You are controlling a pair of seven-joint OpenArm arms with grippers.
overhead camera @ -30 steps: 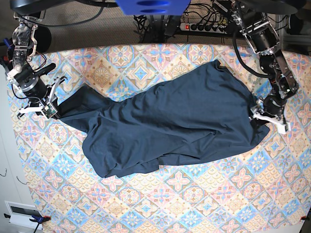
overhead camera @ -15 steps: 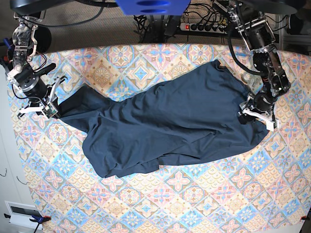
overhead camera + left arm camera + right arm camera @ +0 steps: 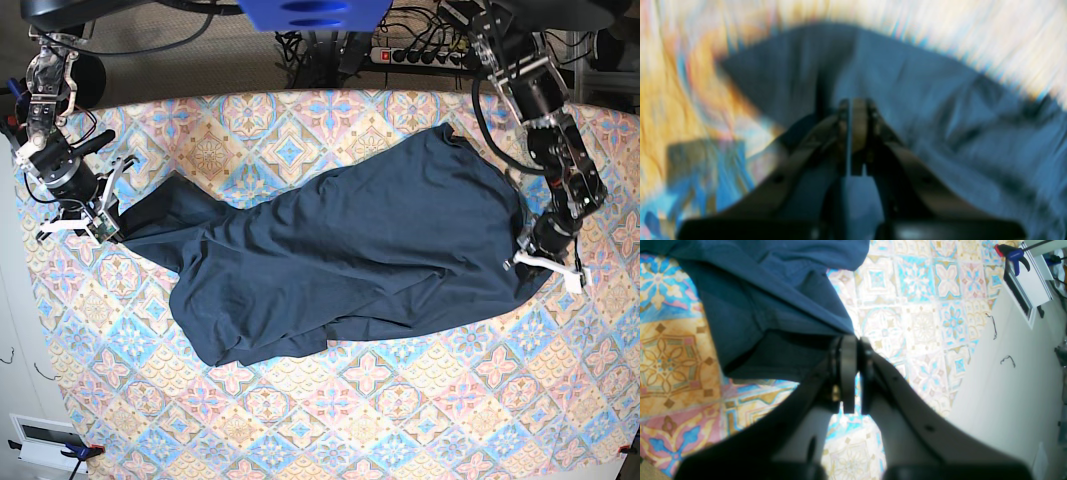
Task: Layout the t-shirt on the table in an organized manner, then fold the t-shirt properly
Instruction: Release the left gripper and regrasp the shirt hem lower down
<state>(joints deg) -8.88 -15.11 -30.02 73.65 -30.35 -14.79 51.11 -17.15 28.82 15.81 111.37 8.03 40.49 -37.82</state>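
I see t-shirt spread crumpled across surface; left gripper and right gripper jaws each pinch a shirt edge.

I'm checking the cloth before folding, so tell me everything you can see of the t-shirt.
The t-shirt is plain dark navy, soft and wrinkled, with no print. It lies unfolded and skewed diagonally across the patterned table, bunched rather than flat. The right hand pinches one edge at the base view's left; the left hand is shut on cloth at the opposite end.

one t-shirt, one table, two grippers, left gripper, right gripper, one power strip
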